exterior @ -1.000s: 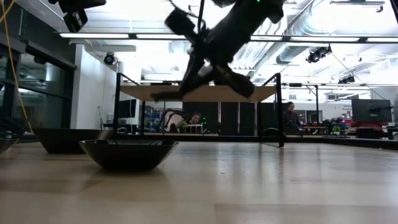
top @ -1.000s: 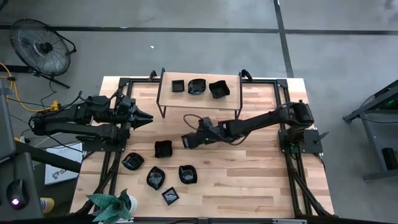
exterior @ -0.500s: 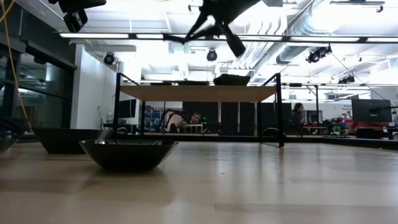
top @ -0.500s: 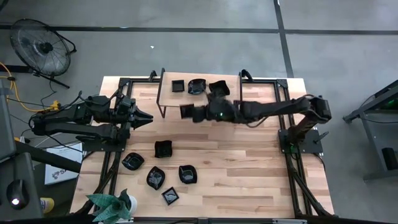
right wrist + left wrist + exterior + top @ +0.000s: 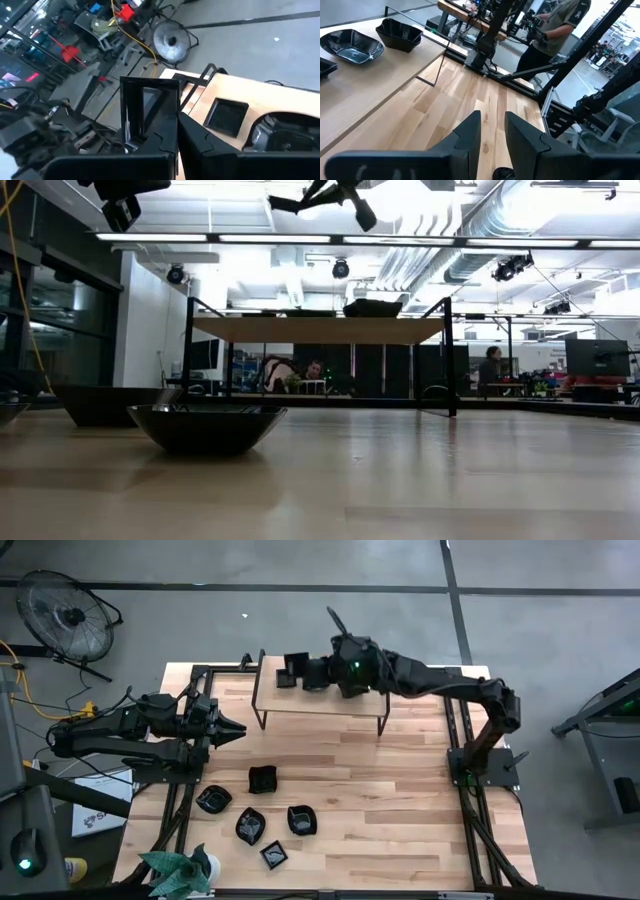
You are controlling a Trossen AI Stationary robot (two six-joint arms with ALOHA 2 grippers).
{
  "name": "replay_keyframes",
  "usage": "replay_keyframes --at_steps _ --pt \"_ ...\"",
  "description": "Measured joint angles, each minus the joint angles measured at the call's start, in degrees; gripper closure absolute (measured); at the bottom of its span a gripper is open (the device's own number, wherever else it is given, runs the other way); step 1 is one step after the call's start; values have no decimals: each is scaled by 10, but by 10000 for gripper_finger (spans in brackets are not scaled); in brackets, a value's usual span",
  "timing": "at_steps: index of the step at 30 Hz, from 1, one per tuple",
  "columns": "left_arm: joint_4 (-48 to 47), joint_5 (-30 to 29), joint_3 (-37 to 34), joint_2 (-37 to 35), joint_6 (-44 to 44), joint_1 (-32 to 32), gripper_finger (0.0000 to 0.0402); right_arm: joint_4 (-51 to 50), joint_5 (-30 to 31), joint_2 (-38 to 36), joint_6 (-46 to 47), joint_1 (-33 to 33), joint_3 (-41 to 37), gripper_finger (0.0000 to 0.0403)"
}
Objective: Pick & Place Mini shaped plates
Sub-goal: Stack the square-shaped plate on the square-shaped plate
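Since the earlier frame the right arm has swung from mid-desk up to the raised shelf (image 5: 320, 700) at top centre of the high view, carrying a square mini plate (image 5: 150, 112) w/ it. The right end effector (image 5: 303, 671) now hangs over the shelf's left end, fingers clamped on the plate's edge; the right wrist view shows the plate upright, pinched between the dark fingers. Just beyond it lies another square plate (image 5: 226, 117) already on the shelf, w/ a rounder one (image 5: 317, 677) mostly hidden under the arm in the high view.

Left end effector (image 5: 232, 729) waits at the desk's left edge, fingers a little apart, holding nothing; left wrist view confirms the gap.

Five more plates (image 5: 262, 779) sit in a cluster at lower left of the desk (image 5: 400, 800), near the green plant (image 5: 178, 871).

Risks, as I judge them: the plate is held by a thin rim and on edge, so it could slip or tip at release. The shelf's left end is already occupied, so lowering here could knock the square plate or stack on it. Too close to the shelf edge and it drops to the desk.
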Motion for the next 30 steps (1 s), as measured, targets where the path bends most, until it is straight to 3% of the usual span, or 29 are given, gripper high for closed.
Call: replay_keyframes --at_steps 12,23,30 --pt "0 0 0 0 0 0 317 35 -88 91 58 -50 58 403" --pt "0 0 0 0 0 0 317 36 -108 151 139 -46 62 403" --pt "0 0 -1 0 0 0 317 16 -111 166 144 -52 62 403"
